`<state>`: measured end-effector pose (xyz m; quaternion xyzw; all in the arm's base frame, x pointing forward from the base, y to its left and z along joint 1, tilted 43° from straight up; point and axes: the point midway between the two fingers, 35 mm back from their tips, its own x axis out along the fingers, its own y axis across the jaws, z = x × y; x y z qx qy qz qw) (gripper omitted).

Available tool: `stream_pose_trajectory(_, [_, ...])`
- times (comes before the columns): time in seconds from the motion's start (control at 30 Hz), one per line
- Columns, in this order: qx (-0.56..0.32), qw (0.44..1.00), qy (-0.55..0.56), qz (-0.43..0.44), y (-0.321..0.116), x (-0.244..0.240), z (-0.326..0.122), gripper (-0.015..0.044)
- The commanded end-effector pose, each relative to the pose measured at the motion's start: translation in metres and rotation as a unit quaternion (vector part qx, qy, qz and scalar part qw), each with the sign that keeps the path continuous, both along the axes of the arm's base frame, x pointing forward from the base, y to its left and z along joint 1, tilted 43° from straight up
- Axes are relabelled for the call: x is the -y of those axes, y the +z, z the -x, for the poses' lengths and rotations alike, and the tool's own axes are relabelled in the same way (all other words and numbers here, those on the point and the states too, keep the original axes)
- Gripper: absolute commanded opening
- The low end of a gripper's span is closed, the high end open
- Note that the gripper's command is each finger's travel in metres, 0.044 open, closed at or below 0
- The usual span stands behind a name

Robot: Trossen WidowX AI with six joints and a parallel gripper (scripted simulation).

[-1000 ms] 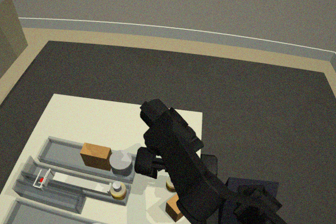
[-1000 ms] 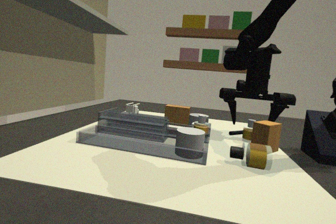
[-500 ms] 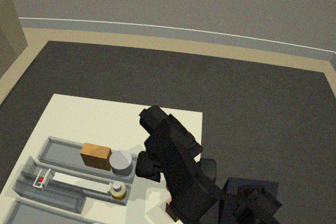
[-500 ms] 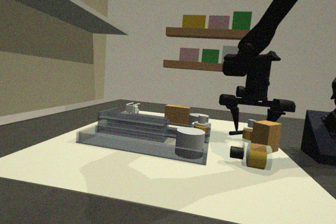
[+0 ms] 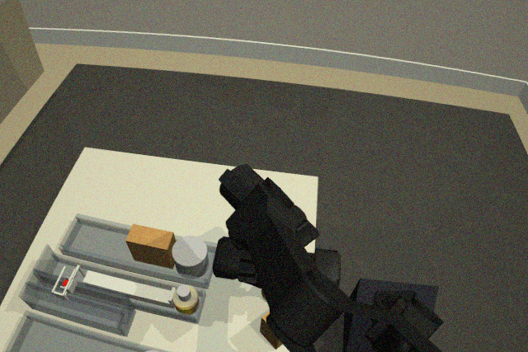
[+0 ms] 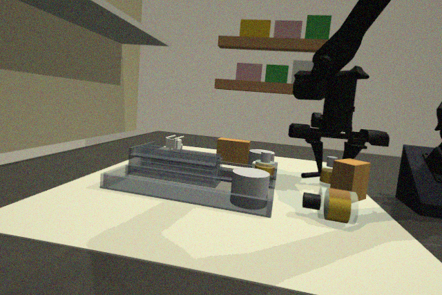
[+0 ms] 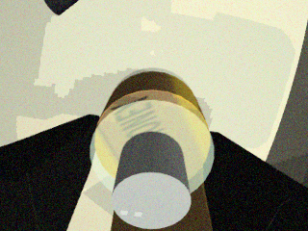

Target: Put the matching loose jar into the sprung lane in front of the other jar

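Top view: your arm hides the loose jar; the lane jar (image 5: 185, 298) stands at the sprung lane's (image 5: 128, 288) front. Exterior: the gripper (image 6: 333, 163) straddles the loose jar (image 6: 327, 171) beside an orange box (image 6: 349, 177). Wrist: fingers clench that grey-capped jar; no lettering is readable.

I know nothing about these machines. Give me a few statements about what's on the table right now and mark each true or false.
1. The gripper is shut on the upright loose jar. True.
2. A second jar with a dark cap lies on its side on the table. True.
3. The sprung lane holds no jar. False: one jar stands at its front end.
4. The orange block near the gripper sits inside a tray. False: it rests on the table, outside the trays.
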<state>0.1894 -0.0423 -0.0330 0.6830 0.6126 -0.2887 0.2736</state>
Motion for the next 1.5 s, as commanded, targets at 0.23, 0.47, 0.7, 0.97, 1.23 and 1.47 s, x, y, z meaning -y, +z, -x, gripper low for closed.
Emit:
stream_pose_trajectory(0.23, [0.003,1.000,-0.001,0.006,0.038,0.039,-0.005,0.0000])
stream_pose_trajectory(0.47, [0.003,1.000,0.000,0.005,0.071,0.063,0.000,0.0000])
stream_pose_trajectory(0.7, [0.026,0.999,0.024,0.009,0.078,0.066,-0.003,0.0000])
stream_pose_trajectory(0.97, [0.148,0.976,0.158,0.028,0.076,0.056,-0.026,0.0000])
stream_pose_trajectory(1.23, [0.266,0.919,0.287,0.044,0.074,0.042,-0.049,0.0000])
stream_pose_trajectory(1.47, [0.364,0.843,0.392,0.054,0.074,0.028,-0.069,0.0000])
